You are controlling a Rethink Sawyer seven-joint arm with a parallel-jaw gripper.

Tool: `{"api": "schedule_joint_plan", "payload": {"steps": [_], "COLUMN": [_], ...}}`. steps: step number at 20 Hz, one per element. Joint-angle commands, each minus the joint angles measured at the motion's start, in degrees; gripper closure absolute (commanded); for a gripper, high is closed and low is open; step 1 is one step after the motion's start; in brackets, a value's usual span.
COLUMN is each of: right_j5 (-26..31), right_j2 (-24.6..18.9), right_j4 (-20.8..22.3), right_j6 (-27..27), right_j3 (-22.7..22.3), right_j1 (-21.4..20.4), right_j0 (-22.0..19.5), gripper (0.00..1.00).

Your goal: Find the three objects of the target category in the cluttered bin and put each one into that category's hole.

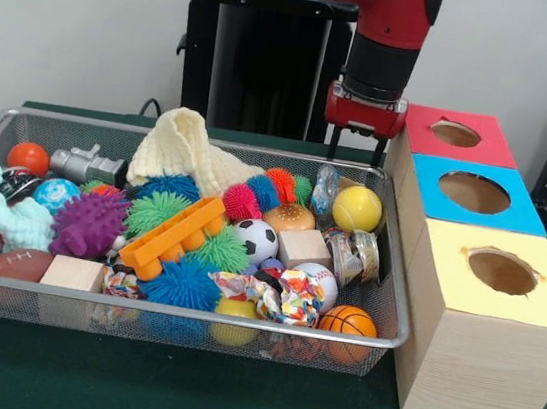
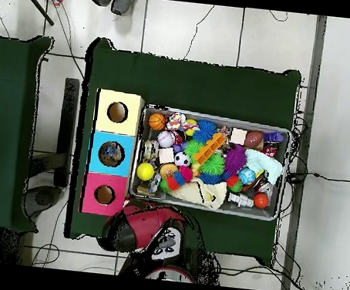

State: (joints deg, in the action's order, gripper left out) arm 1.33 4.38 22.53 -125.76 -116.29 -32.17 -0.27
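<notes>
A wire mesh bin (image 1: 189, 312) holds a heap of toys: a yellow ball (image 1: 357, 207), a soccer ball (image 1: 255, 239), a basketball (image 1: 348, 321), a baseball (image 1: 317, 276), several spiky balls, an orange toy crate (image 1: 174, 235) and two wooden cubes (image 1: 303, 247). To the bin's right stand three wooden boxes, each with a round hole: yellow-topped (image 1: 543, 301), blue-topped (image 1: 520, 212) and red-topped (image 1: 419, 133). My gripper (image 1: 355, 157) hangs open and empty just behind the bin's far right corner, beside the red box. In the overhead view the arm (image 2: 150, 225) hides it.
A cream knitted cloth (image 1: 185, 148) lies against the bin's far wall, and a purple spiky ball (image 1: 87, 223), a football (image 1: 16, 261) and an orange ball (image 1: 29, 156) fill the left end. Overhead, the bin (image 2: 216, 115) sits next to the boxes on green cloth.
</notes>
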Motion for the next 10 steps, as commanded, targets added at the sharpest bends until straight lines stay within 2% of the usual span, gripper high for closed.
{"api": "schedule_joint_plan", "payload": {"steps": [1,6,10], "right_j5": [0.9,4.0,11.7], "right_j2": [-5.5,-5.3,-6.5], "right_j4": [1.5,1.2,-1.1], "right_j6": [-0.2,0.3,1.3], "right_j3": [9.6,9.3,7.0], "right_j1": [-0.2,-2.6,-8.4], "right_j0": [-2.8,-3.2,-3.7], "gripper": [0.0,0.0,0.0]}}
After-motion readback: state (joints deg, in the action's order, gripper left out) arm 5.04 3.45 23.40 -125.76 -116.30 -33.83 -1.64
